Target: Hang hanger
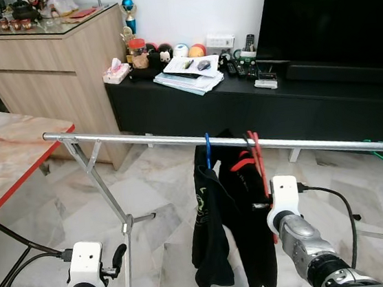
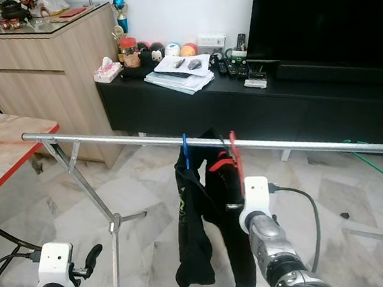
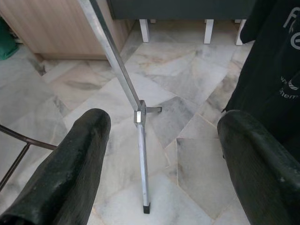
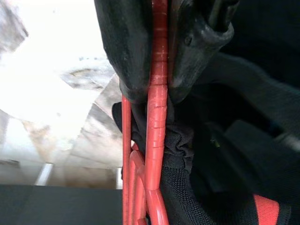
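On the silver rail [image 1: 177,140] of the drying rack, the red hanger [image 1: 256,151] hooks over the bar, carrying a black garment with red trim [image 1: 250,206]. The right gripper [image 4: 157,91] is clenched on the hanger's red shaft just below the rail. Just beside it on the robot's left, a blue hanger [image 1: 207,150] holds another black garment [image 1: 210,224]. The left gripper [image 3: 164,154] hangs low by the rack's leg [image 3: 140,154], fingers [image 3: 70,164] spread wide, grasping nothing. Behind stands a black TV console [image 1: 242,103].
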Controlling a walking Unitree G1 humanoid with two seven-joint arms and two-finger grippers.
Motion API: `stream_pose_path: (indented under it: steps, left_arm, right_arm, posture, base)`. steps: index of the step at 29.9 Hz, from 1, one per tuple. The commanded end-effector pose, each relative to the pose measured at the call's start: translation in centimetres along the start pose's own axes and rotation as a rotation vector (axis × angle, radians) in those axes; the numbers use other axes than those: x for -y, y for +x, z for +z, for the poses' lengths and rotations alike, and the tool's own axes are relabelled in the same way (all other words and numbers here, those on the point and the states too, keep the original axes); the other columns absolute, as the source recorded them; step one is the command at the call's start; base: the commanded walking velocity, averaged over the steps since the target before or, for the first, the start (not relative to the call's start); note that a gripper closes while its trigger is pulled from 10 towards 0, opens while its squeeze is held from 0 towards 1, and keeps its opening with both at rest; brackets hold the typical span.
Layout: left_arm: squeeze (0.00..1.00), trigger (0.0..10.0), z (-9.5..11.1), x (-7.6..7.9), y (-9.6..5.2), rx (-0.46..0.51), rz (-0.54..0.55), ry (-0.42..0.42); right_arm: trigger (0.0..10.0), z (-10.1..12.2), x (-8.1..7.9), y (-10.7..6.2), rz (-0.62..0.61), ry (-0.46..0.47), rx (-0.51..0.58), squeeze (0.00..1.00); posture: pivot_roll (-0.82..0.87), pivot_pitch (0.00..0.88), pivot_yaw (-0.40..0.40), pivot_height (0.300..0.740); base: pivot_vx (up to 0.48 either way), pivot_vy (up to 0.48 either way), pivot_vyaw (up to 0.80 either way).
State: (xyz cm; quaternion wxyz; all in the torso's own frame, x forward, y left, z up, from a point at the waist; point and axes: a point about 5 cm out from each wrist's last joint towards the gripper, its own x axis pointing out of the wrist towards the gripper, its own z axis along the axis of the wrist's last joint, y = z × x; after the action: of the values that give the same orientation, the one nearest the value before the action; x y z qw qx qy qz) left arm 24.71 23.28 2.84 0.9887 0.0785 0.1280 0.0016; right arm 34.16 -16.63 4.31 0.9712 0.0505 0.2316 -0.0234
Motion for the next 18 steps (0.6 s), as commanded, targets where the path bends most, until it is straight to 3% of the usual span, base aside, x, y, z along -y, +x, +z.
stream_pose_path:
  steps: [1, 11, 18]
  left_arm:
    - [0.0, 10.0, -0.3, -0.1, 0.0, -0.016, 0.001, 0.011]
    - [0.0, 10.0, -0.1, 0.0, 0.1, -0.012, -0.006, 0.014]
    - [0.0, 10.0, -0.1, -0.1, 0.2, -0.012, -0.01, 0.017]
  right_arm:
    - [0.0, 0.0, 1.4, -0.1, -0.069, 0.039, 0.009, 0.0]
    - [0.0, -0.2, 4.2, -0.6, -0.242, 0.139, 0.034, 0.0]
    - [0.0, -0.2, 4.6, -0.7, -0.254, 0.152, 0.029, 0.0]
  posture:
    - [0.13, 0.028, -0.017, 0.74]
    - [0.13, 0.028, -0.012, 0.74]
    - [0.13, 0.027, -0.011, 0.74]
  base:
    - [0.0, 0.0, 0.0]
    - [0.0, 0.0, 0.0]
    - [0.0, 0.0, 0.0]
